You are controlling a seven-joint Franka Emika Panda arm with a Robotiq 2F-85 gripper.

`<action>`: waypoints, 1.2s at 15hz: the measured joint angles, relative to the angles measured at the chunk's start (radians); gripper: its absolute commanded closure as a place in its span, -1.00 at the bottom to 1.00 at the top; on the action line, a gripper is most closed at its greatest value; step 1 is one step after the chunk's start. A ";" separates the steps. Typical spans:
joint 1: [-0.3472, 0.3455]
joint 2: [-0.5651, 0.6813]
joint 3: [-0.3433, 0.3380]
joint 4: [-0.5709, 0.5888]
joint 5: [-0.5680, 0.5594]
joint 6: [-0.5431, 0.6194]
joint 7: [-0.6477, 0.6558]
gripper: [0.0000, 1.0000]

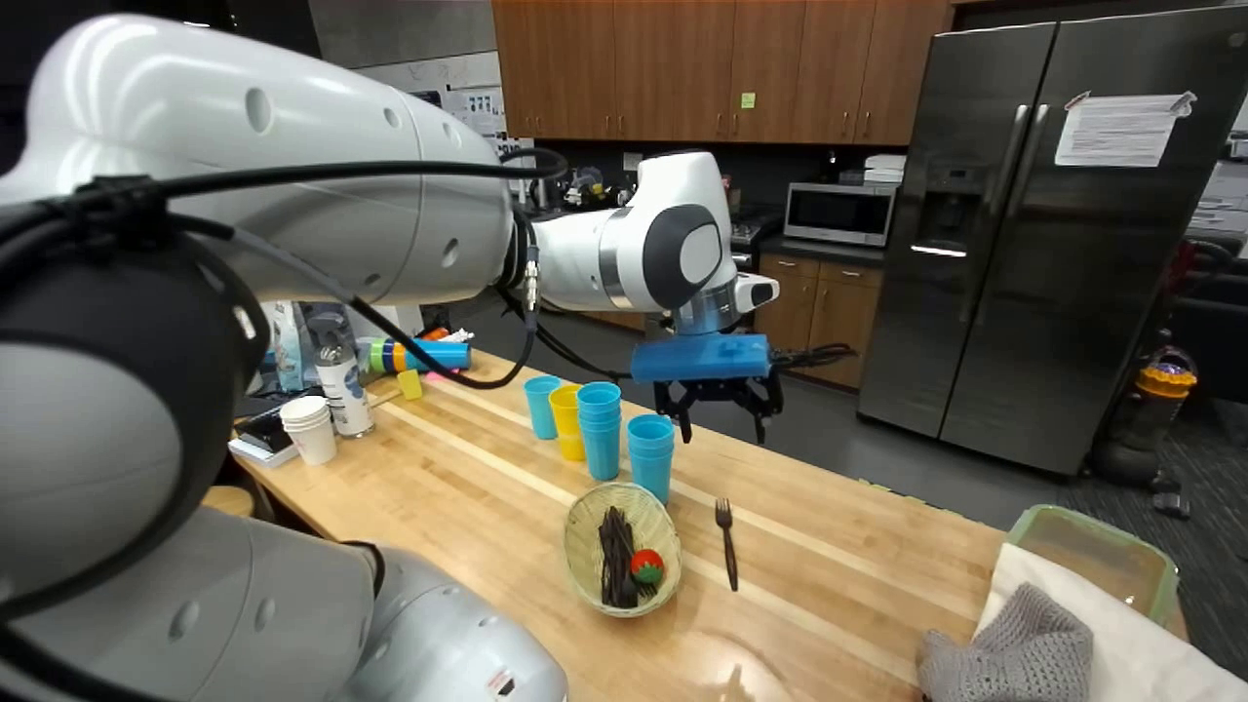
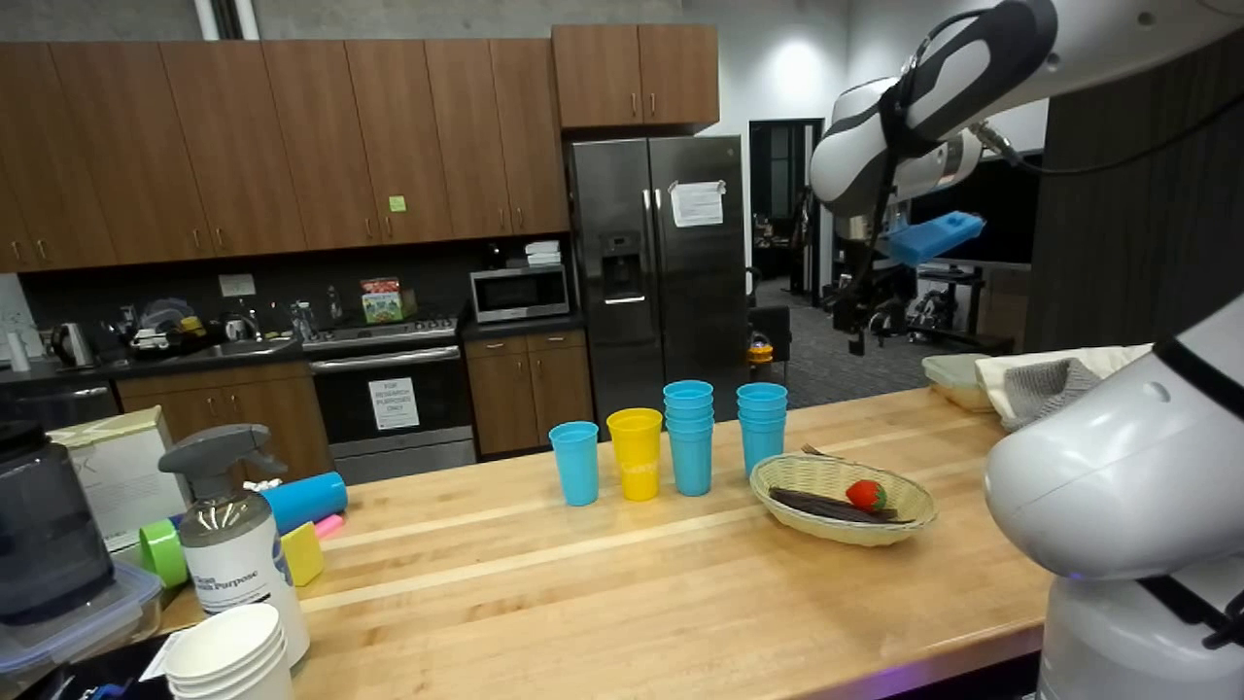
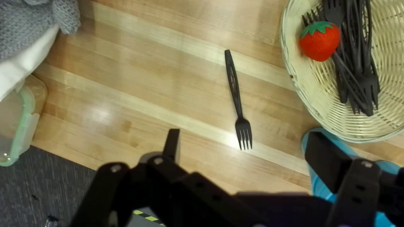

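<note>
Now, claw (image 1: 723, 429): you have it spread wide, nothing in its grasp, higher than the basket (image 3: 389, 78).
Fork (image 3: 237, 101): flat and thin beside the basket, not touching it; a low pinch across the handle (image 3: 234, 83) would likely suit you, and little turning seems needed.
Blue cups (image 1: 651, 463): close by the basket; one finger (image 3: 326, 160) overlaps them in the wrist view, so better shift clear before any lowering.

A grey concrete wall (image 2: 466, 17) shows above brown wooden cabinets (image 2: 282, 146). A silver boxy microwave (image 2: 520, 294) sits on a black countertop (image 1: 834, 253) beside a dark steel double-door refrigerator (image 2: 690, 301). Bright light (image 2: 797, 66) glows on a white wall (image 2: 743, 92); grey carpet (image 2: 812, 369) spreads beyond the pale wooden table (image 2: 583, 603).
</note>
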 measured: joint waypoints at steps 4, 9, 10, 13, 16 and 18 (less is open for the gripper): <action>0.030 0.061 0.034 0.001 0.017 0.017 0.012 -1.00; 0.031 0.134 0.044 0.002 0.017 0.021 0.019 -1.00; 0.032 0.141 0.043 0.002 0.017 0.021 0.019 -1.00; 0.032 0.143 0.044 0.002 0.017 0.021 0.019 -1.00; 0.032 0.143 0.045 0.002 0.017 0.021 0.019 -1.00; 0.032 0.143 0.045 0.002 0.017 0.021 0.019 -1.00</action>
